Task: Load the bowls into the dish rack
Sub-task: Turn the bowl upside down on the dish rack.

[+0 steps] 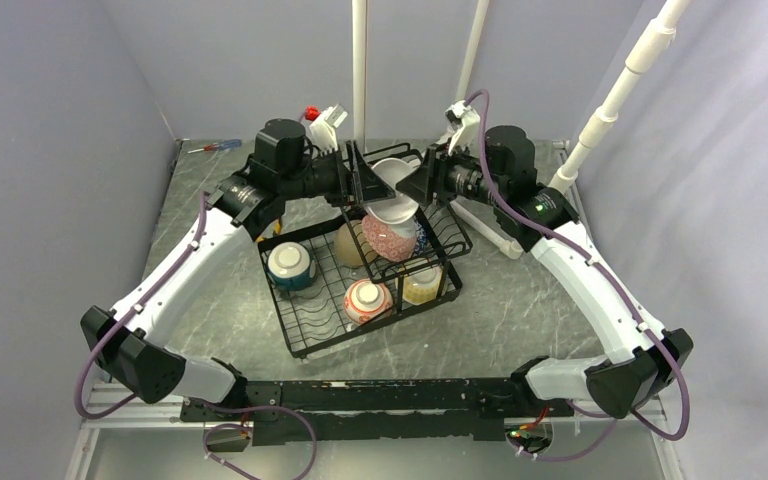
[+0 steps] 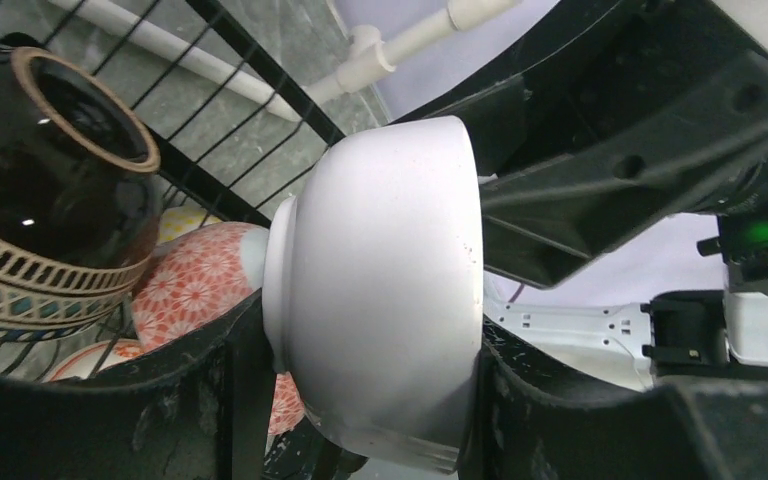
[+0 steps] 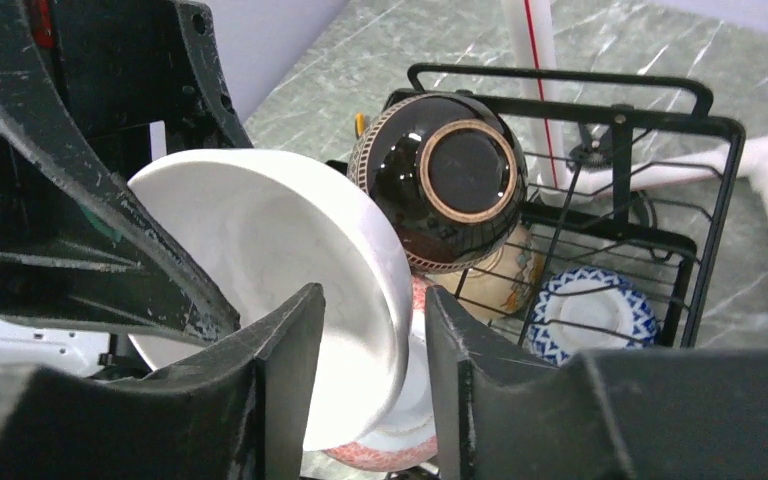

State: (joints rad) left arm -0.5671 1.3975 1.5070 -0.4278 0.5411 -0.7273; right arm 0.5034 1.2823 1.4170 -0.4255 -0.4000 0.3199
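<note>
A white bowl (image 1: 392,178) (image 2: 380,290) (image 3: 260,250) hangs tilted on its side over the back of the black wire dish rack (image 1: 310,335) (image 3: 660,130). My left gripper (image 1: 365,180) (image 2: 370,400) is shut on it, one jaw at the foot and one at the rim. My right gripper (image 1: 415,185) (image 3: 372,380) is open; its jaws straddle the bowl's rim, with a gap on the outer side. Below sits a pink-red patterned bowl (image 1: 390,238) (image 2: 195,285). A brown striped bowl (image 2: 50,200) (image 3: 440,180) lies on its side in the upper tier.
The rack also holds a teal bowl (image 1: 290,265), another pink-red bowl (image 1: 367,300), a yellow bowl (image 1: 422,285) and a blue-white zigzag bowl (image 3: 590,315). White pipes (image 1: 490,230) lie behind and right of the rack. A screwdriver (image 1: 215,147) lies at the back left.
</note>
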